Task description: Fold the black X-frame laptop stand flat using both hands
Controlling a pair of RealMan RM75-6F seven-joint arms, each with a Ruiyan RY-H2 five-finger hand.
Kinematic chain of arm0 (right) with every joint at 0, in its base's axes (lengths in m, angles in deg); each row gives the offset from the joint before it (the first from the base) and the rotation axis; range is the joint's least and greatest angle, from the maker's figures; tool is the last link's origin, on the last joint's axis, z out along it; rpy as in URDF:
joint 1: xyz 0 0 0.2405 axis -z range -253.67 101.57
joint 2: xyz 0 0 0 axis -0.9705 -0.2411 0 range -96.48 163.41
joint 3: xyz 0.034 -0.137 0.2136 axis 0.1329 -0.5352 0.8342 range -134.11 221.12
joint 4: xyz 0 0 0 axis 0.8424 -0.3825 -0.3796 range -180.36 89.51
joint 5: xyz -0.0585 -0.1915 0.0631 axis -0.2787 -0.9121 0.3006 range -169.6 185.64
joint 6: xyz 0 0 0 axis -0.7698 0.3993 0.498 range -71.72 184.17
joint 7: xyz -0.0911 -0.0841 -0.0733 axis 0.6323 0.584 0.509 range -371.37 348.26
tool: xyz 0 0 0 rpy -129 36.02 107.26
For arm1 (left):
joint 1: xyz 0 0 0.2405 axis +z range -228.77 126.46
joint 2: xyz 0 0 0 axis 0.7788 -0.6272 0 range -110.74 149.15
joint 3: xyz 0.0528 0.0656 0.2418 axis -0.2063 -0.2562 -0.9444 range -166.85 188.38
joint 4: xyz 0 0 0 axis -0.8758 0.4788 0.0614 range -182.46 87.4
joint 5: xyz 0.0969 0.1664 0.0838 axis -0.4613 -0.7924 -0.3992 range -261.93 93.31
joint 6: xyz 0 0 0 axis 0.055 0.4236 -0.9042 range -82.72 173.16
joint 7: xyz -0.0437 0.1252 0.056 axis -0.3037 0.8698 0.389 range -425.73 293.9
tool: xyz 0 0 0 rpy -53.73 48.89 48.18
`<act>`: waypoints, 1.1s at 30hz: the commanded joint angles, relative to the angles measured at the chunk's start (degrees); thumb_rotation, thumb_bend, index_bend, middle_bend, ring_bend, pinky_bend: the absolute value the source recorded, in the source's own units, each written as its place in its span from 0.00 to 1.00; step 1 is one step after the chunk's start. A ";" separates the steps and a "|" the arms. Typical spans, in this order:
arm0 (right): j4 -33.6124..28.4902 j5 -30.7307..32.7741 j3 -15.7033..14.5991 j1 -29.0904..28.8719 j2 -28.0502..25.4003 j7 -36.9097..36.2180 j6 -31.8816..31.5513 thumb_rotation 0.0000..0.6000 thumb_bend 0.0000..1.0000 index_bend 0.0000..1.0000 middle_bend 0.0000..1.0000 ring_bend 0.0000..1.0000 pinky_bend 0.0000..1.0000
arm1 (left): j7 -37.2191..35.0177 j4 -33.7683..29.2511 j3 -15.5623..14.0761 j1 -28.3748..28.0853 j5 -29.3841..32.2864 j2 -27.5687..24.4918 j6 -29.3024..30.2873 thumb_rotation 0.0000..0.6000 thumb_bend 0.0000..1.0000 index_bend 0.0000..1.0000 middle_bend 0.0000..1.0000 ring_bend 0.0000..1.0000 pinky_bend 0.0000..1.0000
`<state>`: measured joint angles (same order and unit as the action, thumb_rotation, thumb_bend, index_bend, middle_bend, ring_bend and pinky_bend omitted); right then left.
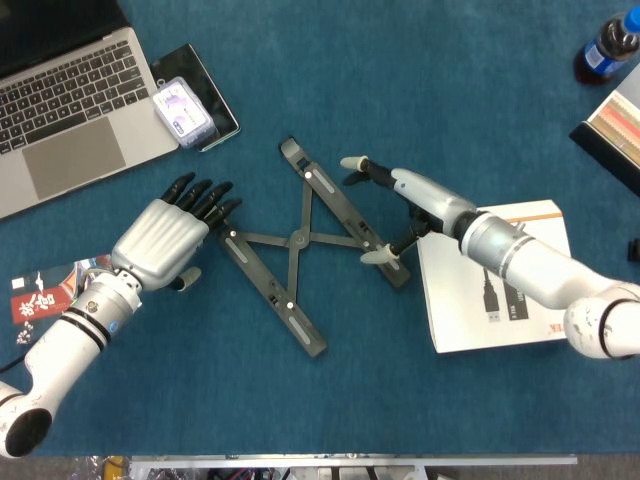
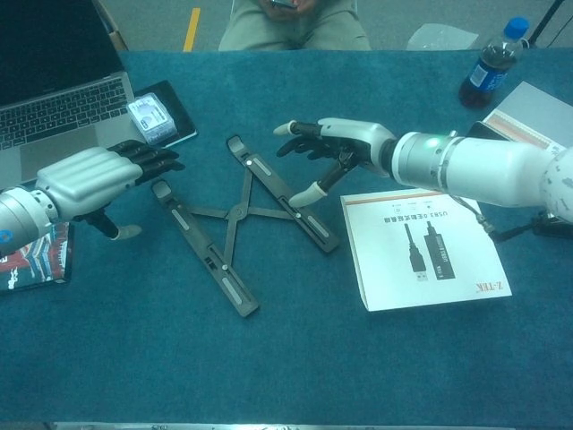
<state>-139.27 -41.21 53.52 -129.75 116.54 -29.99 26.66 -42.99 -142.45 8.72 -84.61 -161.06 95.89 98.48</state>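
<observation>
Your laptop stand [image 1: 300,240] lies fully spread between your left hand [image 1: 165,238] and right hand [image 1: 400,200]; both are open-fingered and empty, so folding remains.

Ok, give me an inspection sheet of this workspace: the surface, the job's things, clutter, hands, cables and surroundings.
Surface: blue cloth table, flat.
Job's things: black laptop stand lies opened in an X, not yet folded.
Clutter: open laptop, dark notebook with a small box on it, white USB package, cola bottle, booklet at the left edge.
Hands: left hand, fingers apart, reaches the stand's left bar, contact unclear; right hand, spread wide, spans the right bar and holds nothing.
Cables: dark cable near the right forearm.
Surroundings: seated person beyond the table's far edge.
</observation>
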 commanded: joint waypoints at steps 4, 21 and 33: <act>-1.65 11.27 -5.92 -7.15 -0.38 13.88 -4.82 1.00 0.00 0.00 0.18 0.00 0.00 | 0.21 -0.01 0.02 -0.15 0.15 0.17 -0.06 1.00 0.26 0.00 0.00 0.00 0.00; -3.18 22.36 -9.26 -12.44 1.79 25.10 -9.85 1.00 0.00 0.00 0.19 0.00 0.00 | 1.14 2.14 -1.12 0.31 -1.00 0.32 0.94 1.00 0.26 0.00 0.00 0.00 0.00; -3.60 24.23 -8.91 -12.31 2.01 27.29 -10.90 1.00 0.00 0.00 0.19 0.00 0.00 | -0.14 2.81 -0.16 -0.10 0.65 2.98 -0.31 1.00 0.26 0.00 0.00 0.00 0.00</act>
<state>-142.89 -16.99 44.59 -142.07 118.54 -2.72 15.76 -43.19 -139.74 8.47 -84.60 -160.59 98.66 98.36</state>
